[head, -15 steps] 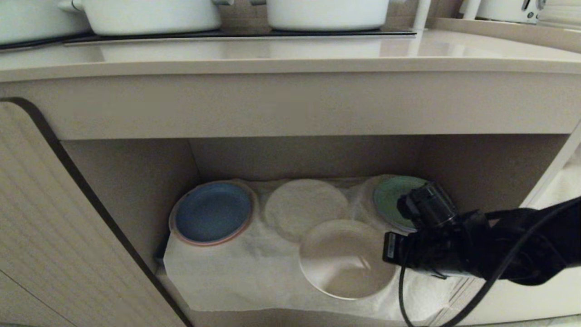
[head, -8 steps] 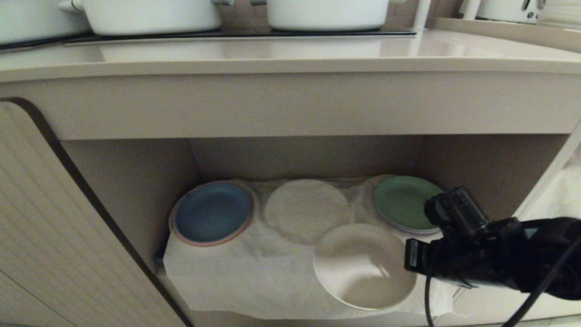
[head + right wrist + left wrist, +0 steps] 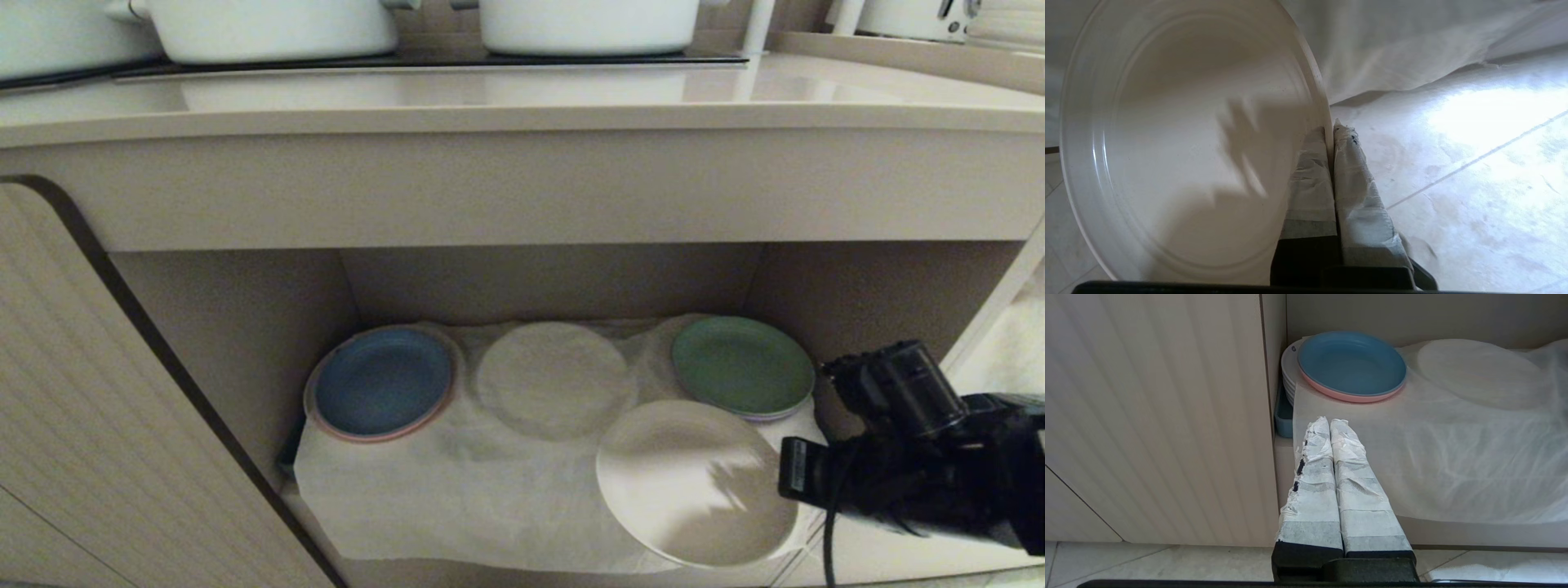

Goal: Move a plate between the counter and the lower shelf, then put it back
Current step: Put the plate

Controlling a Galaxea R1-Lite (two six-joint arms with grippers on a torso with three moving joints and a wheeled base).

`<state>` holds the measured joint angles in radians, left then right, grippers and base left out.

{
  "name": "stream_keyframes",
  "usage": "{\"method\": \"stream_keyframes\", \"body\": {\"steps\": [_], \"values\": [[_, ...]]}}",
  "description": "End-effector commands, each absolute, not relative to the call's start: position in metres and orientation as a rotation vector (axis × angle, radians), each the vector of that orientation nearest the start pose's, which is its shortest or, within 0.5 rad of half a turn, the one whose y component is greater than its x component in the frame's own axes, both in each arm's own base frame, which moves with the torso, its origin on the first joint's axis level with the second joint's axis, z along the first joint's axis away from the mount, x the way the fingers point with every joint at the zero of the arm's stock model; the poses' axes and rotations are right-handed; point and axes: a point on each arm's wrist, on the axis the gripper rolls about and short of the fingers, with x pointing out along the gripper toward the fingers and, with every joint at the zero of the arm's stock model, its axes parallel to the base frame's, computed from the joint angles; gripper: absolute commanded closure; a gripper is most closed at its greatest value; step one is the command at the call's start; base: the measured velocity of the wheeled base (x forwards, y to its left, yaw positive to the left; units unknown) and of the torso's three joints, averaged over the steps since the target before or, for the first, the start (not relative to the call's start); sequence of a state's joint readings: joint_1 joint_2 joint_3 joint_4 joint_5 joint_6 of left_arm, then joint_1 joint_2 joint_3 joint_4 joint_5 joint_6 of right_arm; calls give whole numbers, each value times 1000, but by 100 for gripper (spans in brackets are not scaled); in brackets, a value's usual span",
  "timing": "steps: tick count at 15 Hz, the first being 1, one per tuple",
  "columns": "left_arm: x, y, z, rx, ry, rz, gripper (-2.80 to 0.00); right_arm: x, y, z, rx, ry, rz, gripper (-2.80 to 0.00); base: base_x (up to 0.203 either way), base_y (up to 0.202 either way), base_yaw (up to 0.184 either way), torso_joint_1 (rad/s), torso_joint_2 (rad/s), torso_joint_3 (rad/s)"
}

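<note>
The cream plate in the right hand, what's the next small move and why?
Probably keep drawing the cream plate out past the white cloth's front edge, then lift. The right hand is shut on its rim, and the counter overhangs it.

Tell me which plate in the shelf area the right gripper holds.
The cream plate, at the front right of the lower shelf. The right gripper pinches its rim. The blue plate and green plate lie further back, untouched.

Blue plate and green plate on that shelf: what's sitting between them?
In the head view, a round shape under the white cloth lies between the blue plate and the green plate, apart from both.
</note>
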<state>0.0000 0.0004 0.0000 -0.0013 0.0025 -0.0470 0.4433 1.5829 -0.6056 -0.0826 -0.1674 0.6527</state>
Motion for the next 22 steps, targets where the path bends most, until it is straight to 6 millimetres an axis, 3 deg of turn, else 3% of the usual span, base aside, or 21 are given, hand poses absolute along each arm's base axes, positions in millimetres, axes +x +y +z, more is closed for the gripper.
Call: {"method": "stream_keyframes", "body": {"steps": [1,12,22], "values": [[-23,0,76,-48,-2,3,0,194,84,122,356,872,-41,0,0,0,0,0,0,0],[-23,0,76,-48,-2,3,0,133,55,125,379,811,-24,0,0,0,0,0,0,0],[-23,0,76,-48,-2,3,0,83,33,111,348,876,-42,0,0,0,0,0,0,0]]}}
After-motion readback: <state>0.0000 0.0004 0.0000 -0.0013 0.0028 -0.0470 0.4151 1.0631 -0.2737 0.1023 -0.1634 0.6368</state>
